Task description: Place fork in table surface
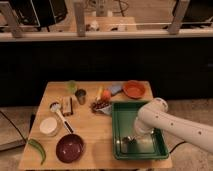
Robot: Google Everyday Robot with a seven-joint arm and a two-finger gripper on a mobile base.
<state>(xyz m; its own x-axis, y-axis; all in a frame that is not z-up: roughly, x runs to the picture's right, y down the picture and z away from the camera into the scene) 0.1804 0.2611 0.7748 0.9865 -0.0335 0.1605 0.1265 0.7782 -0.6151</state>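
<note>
My white arm (170,122) reaches from the right down into the green tray (150,112) on the right side of the wooden table (100,127). My gripper (127,142) is low inside the tray, near its front left corner. A small grey metallic shape sits at the gripper's tip. I cannot make out the fork as a separate object; it may be under the gripper.
On the table are an orange bowl (134,89), a green cup (72,86), a metal cup (80,95), fruit and a snack bag (102,103), a white bowl (49,126), a utensil with a black handle (61,116), a maroon plate (70,148) and a green pepper (37,150).
</note>
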